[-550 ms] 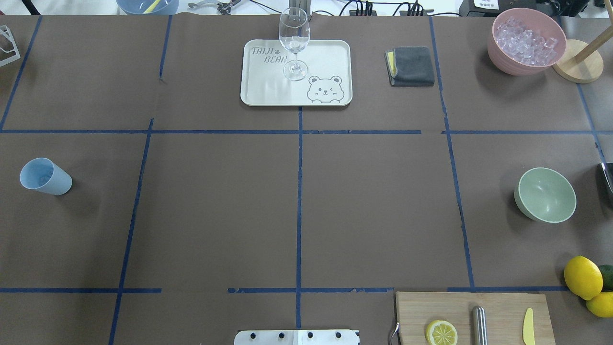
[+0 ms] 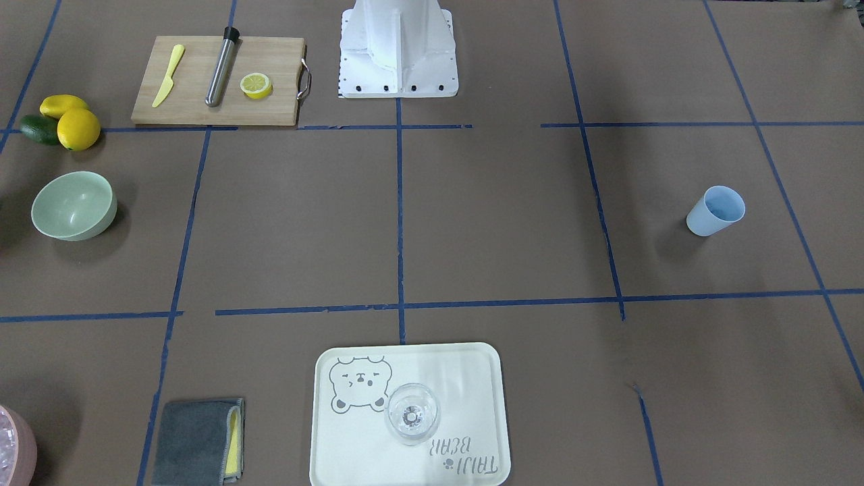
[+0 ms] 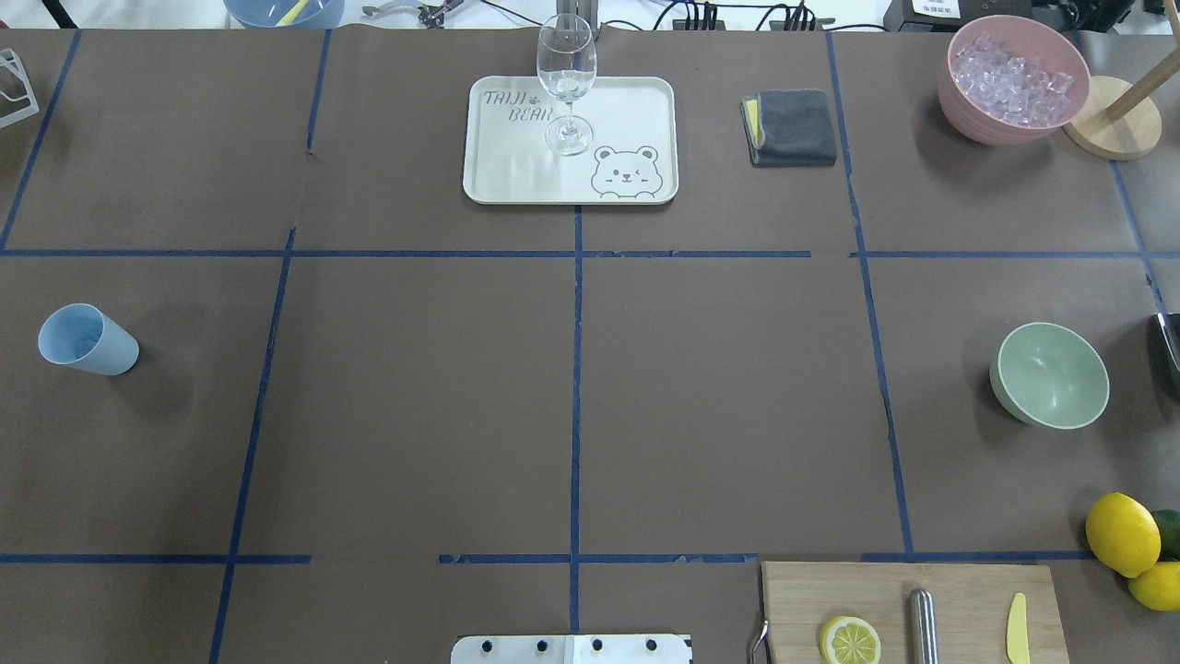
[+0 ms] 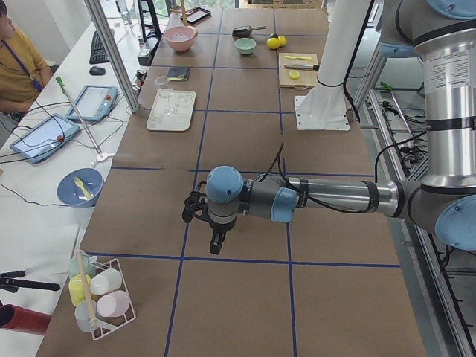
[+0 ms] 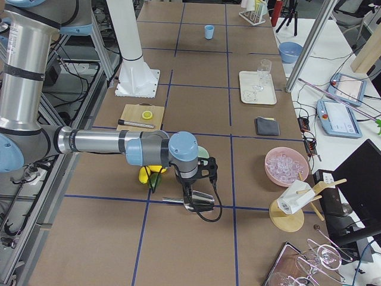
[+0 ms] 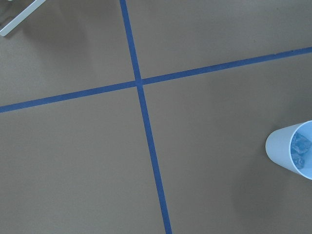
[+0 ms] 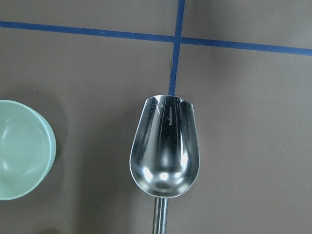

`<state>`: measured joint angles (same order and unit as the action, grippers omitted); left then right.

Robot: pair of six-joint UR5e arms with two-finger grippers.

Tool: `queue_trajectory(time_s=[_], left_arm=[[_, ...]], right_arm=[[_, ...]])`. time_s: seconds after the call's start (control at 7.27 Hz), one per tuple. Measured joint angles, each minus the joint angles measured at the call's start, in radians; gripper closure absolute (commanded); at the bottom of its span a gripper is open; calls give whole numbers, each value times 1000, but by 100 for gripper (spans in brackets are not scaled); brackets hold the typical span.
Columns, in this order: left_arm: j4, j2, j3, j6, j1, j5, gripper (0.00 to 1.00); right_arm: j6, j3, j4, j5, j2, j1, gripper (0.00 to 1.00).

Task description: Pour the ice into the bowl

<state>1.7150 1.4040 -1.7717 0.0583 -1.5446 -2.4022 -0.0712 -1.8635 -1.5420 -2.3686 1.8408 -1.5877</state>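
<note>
Overhead exterior: bowl (image 3: pixel 1050 373) upright, robot's right side.
Cup (image 6: pixel 279 150): holds ice (image 6: pixel 299 147).
Left gripper (image 4: pixel 216 239), right gripper (image 5: pixel 189 189): open and empty.

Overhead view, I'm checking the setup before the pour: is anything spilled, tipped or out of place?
Nothing stands out. The bowl sits upright and empty, the blue cup stands upright with the ice inside, and the glass stands upright on its tray. No cubes lie loose on the table.
</note>
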Motion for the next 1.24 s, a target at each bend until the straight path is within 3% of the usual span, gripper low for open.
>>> queue_trajectory(time_s=[0.83,1.24], left_arm=[[0,0,2,1,0,0,0],[0,-4,1,2,0,-1,0]], right_arm=[[22,2,145,-102,-42,3,0],[151,-2,266,-104,-51,64,0]])
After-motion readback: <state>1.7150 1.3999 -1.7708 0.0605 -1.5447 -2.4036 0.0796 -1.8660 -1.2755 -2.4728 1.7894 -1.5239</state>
